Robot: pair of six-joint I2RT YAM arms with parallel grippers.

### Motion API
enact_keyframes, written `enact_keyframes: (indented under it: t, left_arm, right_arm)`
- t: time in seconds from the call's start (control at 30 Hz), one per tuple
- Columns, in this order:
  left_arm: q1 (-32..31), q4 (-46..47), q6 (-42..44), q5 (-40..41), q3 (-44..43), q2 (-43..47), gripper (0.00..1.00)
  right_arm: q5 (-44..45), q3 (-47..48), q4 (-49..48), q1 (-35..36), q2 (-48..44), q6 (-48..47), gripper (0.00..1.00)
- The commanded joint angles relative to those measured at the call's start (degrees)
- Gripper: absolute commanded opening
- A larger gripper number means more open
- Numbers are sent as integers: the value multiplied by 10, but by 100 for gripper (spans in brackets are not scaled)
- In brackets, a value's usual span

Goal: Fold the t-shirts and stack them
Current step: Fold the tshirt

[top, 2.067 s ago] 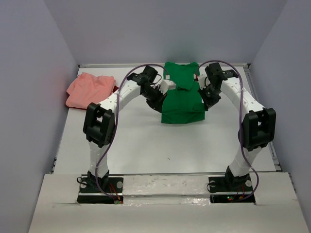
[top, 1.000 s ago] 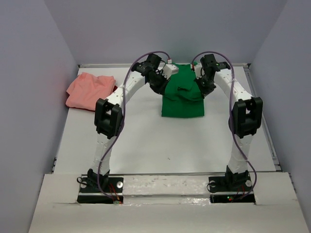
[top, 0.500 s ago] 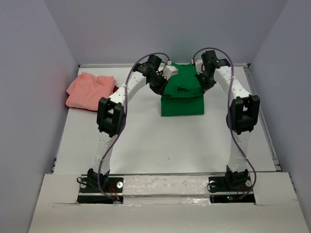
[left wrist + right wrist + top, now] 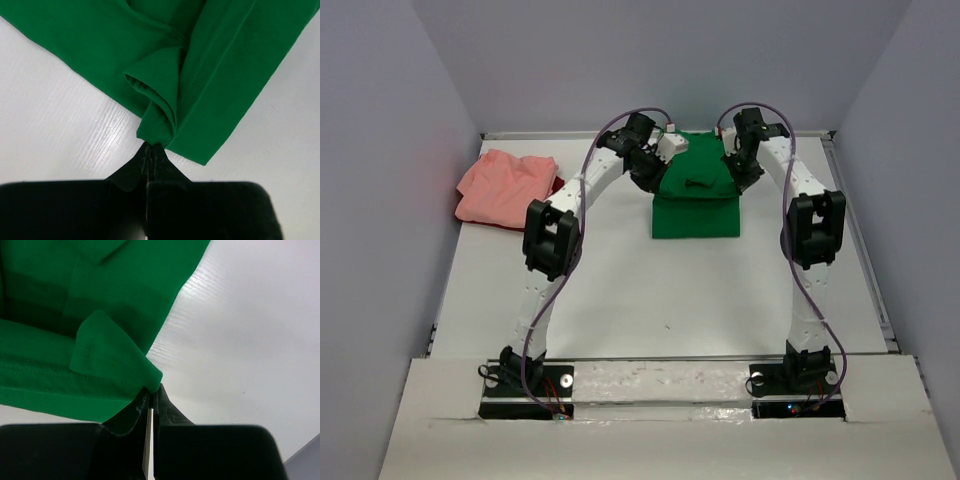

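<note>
Since left gripper (image 4: 150, 148) and right gripper (image 4: 152, 391) each pinch only a bunched corner tip of the green t-shirt (image 4: 697, 200), far centre on the table (image 4: 650, 300), cloth may slip out, fold goes crooked. Soft matte knit, stitched hems, half-folded rectangle; salmon-pink t-shirt (image 4: 505, 187) crumpled far left; table white, finely ribbed.

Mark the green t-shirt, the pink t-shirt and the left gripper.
green t-shirt (image 4: 695, 213): top external view, folded front.
pink t-shirt (image 4: 505, 185): top external view, middle of the heap.
left gripper (image 4: 150, 148): left wrist view, between fingers pinching green cloth.
</note>
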State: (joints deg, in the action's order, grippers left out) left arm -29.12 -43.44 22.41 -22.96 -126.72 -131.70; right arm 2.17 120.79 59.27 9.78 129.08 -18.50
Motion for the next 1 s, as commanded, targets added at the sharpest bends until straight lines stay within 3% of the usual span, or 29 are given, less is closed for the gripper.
enact_keyframes:
  t: [0.0,0.53,0.97]
  left_arm:
    - [2,5,8,13,-30,-7,0]
    - [9,66,-5,74,-56,-37,0]
    - [10,81,-1,70,-56,-56,23]
  right_arm:
    - [13,44,-21,-4,14,-11,0]
    - [28,99,-26,-9,73,-22,0]
    - [41,113,-44,-9,100,-24,0]
